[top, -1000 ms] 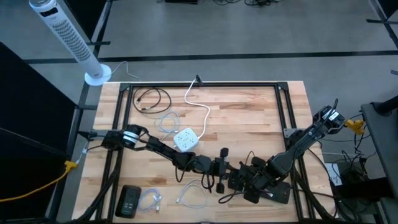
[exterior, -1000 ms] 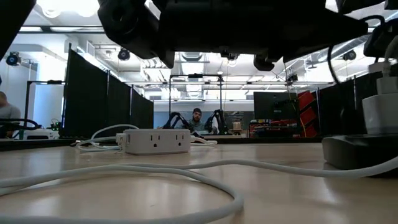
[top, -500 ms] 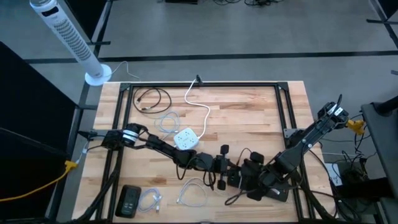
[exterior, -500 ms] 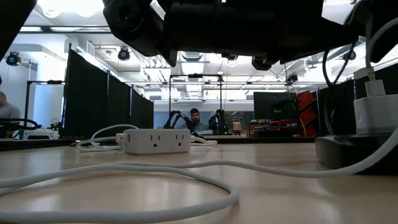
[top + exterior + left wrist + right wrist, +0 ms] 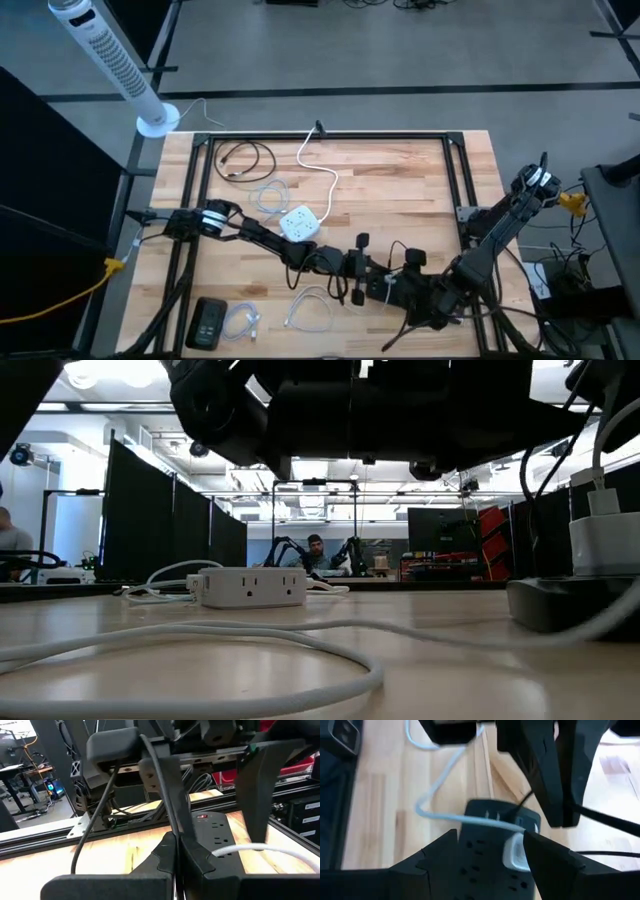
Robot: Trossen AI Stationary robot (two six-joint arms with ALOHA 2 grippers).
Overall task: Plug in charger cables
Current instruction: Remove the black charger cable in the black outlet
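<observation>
The table (image 5: 400, 185) is carrying a socket cube (image 5: 298, 224) left of centre, its cord (image 5: 322, 175) running back to the far edge. Behind and left of the cube a cable coil (image 5: 245, 157) is lying near the far left corner; another coil (image 5: 268, 196) is lying just beside the cube. At the near edge a flat box (image 5: 209, 322) is sitting leftmost, with two coils (image 5: 243, 322) (image 5: 310, 312) to its right. The power strip (image 5: 485, 865) is lying near front right, under the right gripper (image 5: 405, 293), a charger (image 5: 517, 851) sitting on it. The left gripper (image 5: 360, 270) is reaching in just left of the right one. A fan (image 5: 110, 62) is standing beyond the far left corner
</observation>
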